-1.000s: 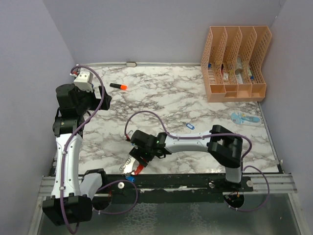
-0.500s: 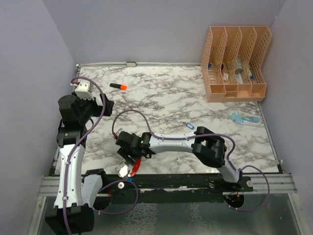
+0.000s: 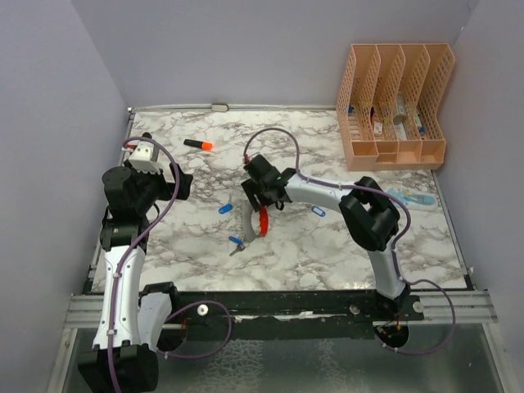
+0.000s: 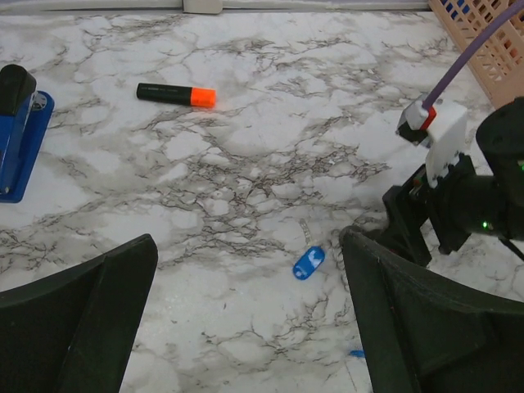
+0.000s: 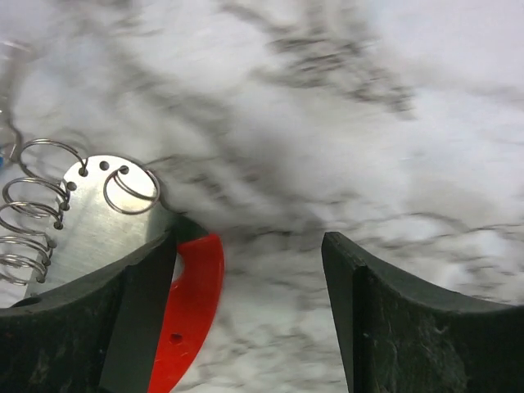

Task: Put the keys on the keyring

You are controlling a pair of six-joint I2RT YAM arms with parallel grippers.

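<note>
Right arm stretches over the bench (image 3: 327, 246), right tool (image 5: 250, 262) released above the keyring (image 5: 94, 225), half hidden by its finger (image 5: 123, 327); left tool (image 4: 246, 254) gapes.

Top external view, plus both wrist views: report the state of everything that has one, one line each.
left hand, open, empty
right hand, open, gripping nothing
keyring, lying flat on the table
keys, lying on the table, at least two apart from the keyring
marker, capped, lying flat
</note>
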